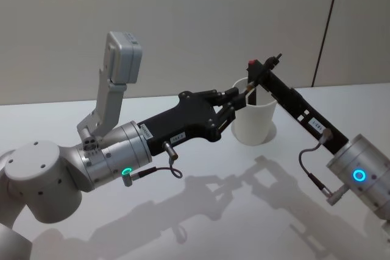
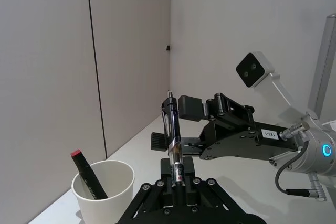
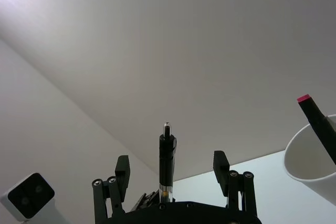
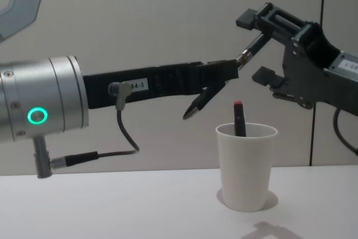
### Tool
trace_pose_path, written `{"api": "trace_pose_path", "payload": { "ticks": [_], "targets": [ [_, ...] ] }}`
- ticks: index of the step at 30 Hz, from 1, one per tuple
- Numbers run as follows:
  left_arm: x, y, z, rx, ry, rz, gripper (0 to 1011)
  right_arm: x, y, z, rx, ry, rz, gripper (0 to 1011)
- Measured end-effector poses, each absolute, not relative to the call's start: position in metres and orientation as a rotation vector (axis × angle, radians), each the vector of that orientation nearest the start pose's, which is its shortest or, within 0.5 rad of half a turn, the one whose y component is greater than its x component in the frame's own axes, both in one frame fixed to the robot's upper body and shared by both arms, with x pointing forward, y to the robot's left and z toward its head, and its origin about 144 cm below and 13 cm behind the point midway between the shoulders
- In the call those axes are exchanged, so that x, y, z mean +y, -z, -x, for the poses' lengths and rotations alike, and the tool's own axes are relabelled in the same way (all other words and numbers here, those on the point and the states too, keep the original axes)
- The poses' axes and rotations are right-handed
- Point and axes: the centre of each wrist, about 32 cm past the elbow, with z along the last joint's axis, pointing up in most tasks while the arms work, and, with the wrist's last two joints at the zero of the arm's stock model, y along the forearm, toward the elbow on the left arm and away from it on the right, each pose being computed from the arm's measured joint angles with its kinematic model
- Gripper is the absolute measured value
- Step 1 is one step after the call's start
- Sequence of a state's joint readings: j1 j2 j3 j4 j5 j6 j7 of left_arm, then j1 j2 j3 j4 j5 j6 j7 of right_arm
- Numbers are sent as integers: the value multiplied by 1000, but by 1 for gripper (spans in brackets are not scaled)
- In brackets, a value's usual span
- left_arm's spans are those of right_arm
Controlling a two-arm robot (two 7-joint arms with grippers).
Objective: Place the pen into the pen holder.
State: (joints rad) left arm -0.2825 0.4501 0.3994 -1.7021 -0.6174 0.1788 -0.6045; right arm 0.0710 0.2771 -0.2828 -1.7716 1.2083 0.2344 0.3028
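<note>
A white table (image 4: 112, 205) stands in front of a plain grey wall (image 1: 183, 16). The left arm reaches out long and flat from the left side. Its left gripper (image 4: 221, 74) is up in the air, and its jaws are pinched tight on one pen (image 2: 173, 140). The right arm comes in from the right side and slopes up from its silver wrist. Its right gripper (image 4: 257, 48) has its jaws spread wide, one finger (image 3: 122, 174) on each side of the pen and not touching it. The pen is long and thin, dark with a clear part. In the chest view it leans: one end sticks out below the left jaws and points down and to the left, and the other end goes up and to the right, in between the right jaws. The pen is in the air and not in the pen holder (image 4: 246, 166). There is one pen holder, a white paper cup, standing upright on the table below both sets of jaws, a little to the right of the left jaws. One dark marker (image 4: 239, 121) with a red cap stands in it, and the red cap pokes up just under the left jaws.
</note>
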Motion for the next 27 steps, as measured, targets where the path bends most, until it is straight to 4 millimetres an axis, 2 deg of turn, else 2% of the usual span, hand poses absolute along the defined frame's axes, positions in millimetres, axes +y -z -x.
{"api": "trace_pose_path", "payload": {
  "ticks": [8,10,13,16,26,27],
  "targets": [
    [224,-1248,-501,34,-523,87,128,-200,-1212,-456,687,711,-623,1001],
    [224,-1248,-501,34,-523,87,128,-200,-1212,-456,687,714,-625,968],
    [224,-1248,-501,34,-523,87,128,-199,-1212,-455,687,720,-629,882],
    [224,-1248,-501,34,-523,87,128,-199,-1212,-455,687,723,-631,837],
    [224,-1248,-501,34,-523,87,128,-198,-1213,-454,687,732,-637,522],
    [224,-1248,-501,34,-523,87,128,-198,-1213,-454,687,733,-638,461]
  ]
}}
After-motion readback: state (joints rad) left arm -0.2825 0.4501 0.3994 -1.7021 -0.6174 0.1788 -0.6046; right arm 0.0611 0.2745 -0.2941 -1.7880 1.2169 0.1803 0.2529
